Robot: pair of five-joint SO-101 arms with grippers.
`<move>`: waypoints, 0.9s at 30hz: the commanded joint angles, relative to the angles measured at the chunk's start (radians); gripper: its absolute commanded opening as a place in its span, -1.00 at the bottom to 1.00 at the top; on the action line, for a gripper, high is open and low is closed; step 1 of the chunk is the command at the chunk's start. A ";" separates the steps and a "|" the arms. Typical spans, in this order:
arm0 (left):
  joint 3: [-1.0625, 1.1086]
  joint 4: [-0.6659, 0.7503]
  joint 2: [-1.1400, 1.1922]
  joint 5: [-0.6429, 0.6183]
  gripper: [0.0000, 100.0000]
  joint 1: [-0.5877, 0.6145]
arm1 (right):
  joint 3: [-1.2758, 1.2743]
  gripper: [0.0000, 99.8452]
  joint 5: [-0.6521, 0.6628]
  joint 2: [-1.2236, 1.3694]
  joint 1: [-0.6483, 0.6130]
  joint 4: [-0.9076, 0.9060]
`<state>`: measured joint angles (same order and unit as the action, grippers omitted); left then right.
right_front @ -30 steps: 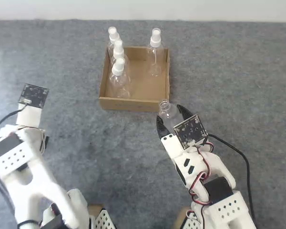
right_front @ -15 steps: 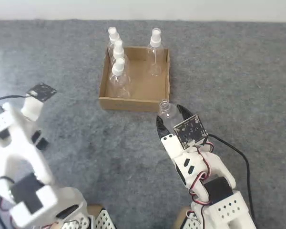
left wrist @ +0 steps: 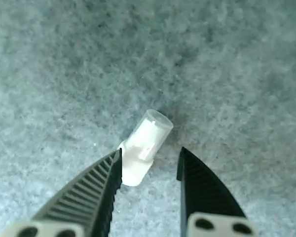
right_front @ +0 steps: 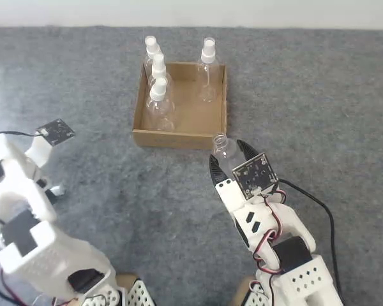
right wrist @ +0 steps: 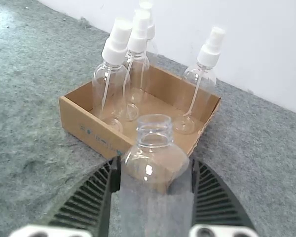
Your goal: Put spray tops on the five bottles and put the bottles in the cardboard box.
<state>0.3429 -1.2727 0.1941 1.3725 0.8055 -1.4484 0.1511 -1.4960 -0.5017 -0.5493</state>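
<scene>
A clear bottle (right_front: 221,146) with no top (right wrist: 154,153) stands upright just in front of the cardboard box's (right_front: 179,138) front wall, near its right corner. My right gripper (right_front: 228,157) (right wrist: 153,174) is shut on this bottle's body. Several bottles with white spray tops (right_front: 157,95) (right wrist: 113,74) stand inside the box. At the table's left side my left arm (right_front: 25,185) points down at the carpet. In its wrist view a white spray top (left wrist: 144,144) lies on its side between the fingers of the open left gripper (left wrist: 149,157), close to the ribbed finger (left wrist: 106,177).
Grey carpet (right_front: 306,95) covers the table, with free room to the right of the box and between the two arms. A white wall (right wrist: 266,44) rises behind the box.
The left arm has swung and dropped toward the carpet at the far left. The right arm and its bottle have not moved.
</scene>
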 commanded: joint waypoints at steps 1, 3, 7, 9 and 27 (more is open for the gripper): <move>-0.044 -0.009 0.020 0.014 -0.66 -0.003 | 0.009 -0.78 0.021 -0.022 -0.004 0.010; -0.045 -0.009 0.044 0.014 -0.66 -0.003 | 0.009 -0.78 0.021 -0.022 -0.004 0.010; -0.045 0.041 0.078 0.008 -0.66 -0.005 | 0.009 -0.78 0.021 -0.022 -0.004 0.010; -0.042 0.077 0.095 0.006 -0.66 -0.005 | 0.009 -0.78 0.021 -0.022 -0.004 0.010; -0.047 0.087 0.117 -0.170 -0.58 -0.091 | 0.009 -0.78 0.021 -0.022 -0.004 0.010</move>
<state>0.3276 -1.2114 0.3076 1.2436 0.7488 -1.4484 0.1511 -1.4960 -0.5017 -0.5493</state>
